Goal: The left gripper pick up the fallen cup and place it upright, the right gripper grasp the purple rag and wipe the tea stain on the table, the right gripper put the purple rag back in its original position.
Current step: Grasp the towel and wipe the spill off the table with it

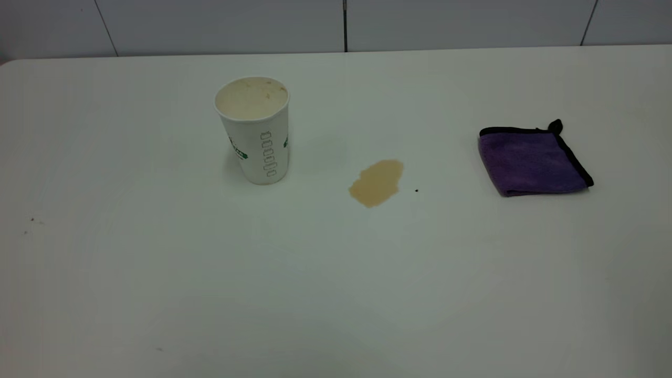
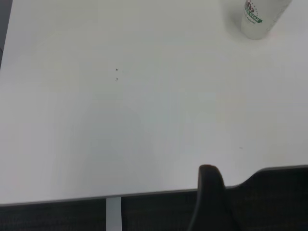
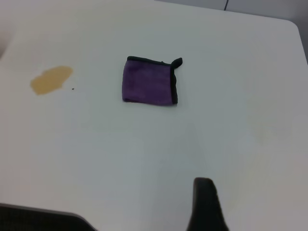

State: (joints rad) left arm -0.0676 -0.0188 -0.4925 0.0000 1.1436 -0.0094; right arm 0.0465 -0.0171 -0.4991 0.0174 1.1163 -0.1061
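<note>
the white textured paper cup (image 1: pixel 255 128) with its green logo band stands upright in the upper left of the exterior frame, so that step looks done. the small light-brown tea stain (image 1: pixel 377 182) sits at centre, well apart from the folded purple fleecy rag (image 1: pixel 533 160) at right on the plain white table (image 1: pixel 336 294). the rag should be soft, light and floppy; pinching its black-edged border or corner loop seems safest. open tabletop lies all round it, edges far off. only one dark finger of the right gripper (image 3: pixel 206 204) and of the left gripper (image 2: pixel 209 197) shows, so i cannot tell how either's jaws stand.
</note>
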